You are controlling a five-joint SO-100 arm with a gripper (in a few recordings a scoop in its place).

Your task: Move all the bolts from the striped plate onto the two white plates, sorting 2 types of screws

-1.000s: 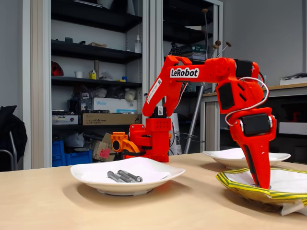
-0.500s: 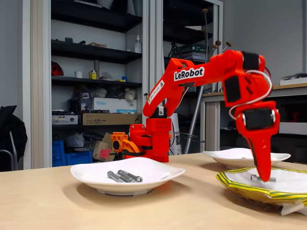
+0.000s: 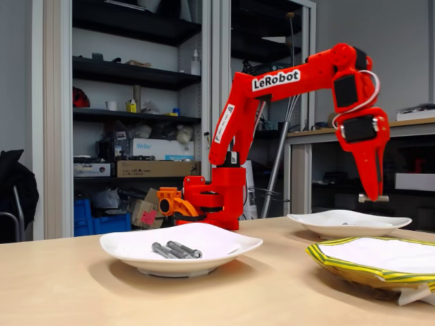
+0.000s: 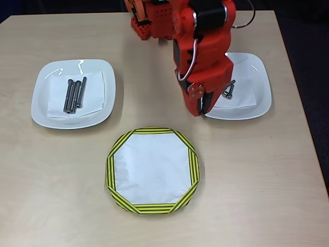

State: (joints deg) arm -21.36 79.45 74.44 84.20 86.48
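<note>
Sitting nearest, striped plate [image 4: 152,170] bare. Beyond it to the left in the overhead view, white plate [image 4: 73,93] bearing four long bolts [image 4: 74,94]. Beyond to the right, second white plate [image 4: 240,85] with short bolts [image 4: 229,91]; above its rim, gripper [image 3: 373,196] pinched narrow on a short bolt [image 3: 374,198].

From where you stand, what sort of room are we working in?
Probably a workshop or lab storeroom. Behind the table stand dark shelves crowded with boxes and tools, blue crates sit on the floor, and a workbench runs along the right wall in the fixed view.
</note>
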